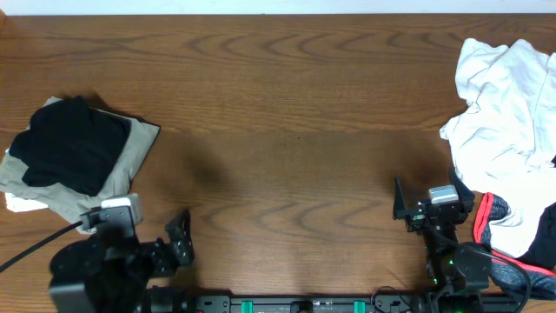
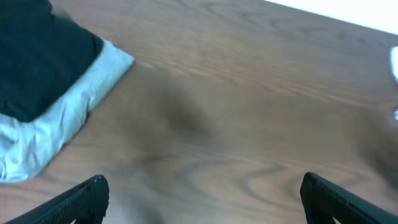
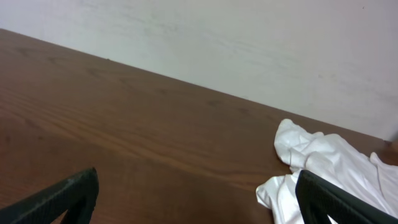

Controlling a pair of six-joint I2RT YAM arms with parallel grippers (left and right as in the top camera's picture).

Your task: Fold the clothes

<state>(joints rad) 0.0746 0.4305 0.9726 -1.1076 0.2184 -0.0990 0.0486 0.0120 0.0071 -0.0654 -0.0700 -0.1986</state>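
Black garment: folded into a compact bundle at the left end of the counter, lying on top of the khaki piece.
Khaki garment: flat beneath the black one and touching it; its right corner sticks out toward the middle of the counter. A small bit of white cloth shows at the stack's near left edge.
White garment: a crumpled, unfolded heap at the far right end, well apart from the left stack.
Red and grey garment: bunched up just below the white heap at the right edge, touching it, close beside the right arm.
Left fingers: spread wide with nothing between them, high over bare wood near the front edge; the stack sits ahead and to their left.
Right fingers: spread wide as well, gripping nothing, near the front edge on the right; the white heap lies ahead on their right side.
Counter: brown wood grain, carrying one pile at each end.
Wall: pale, plain, rising behind the counter's far edge.
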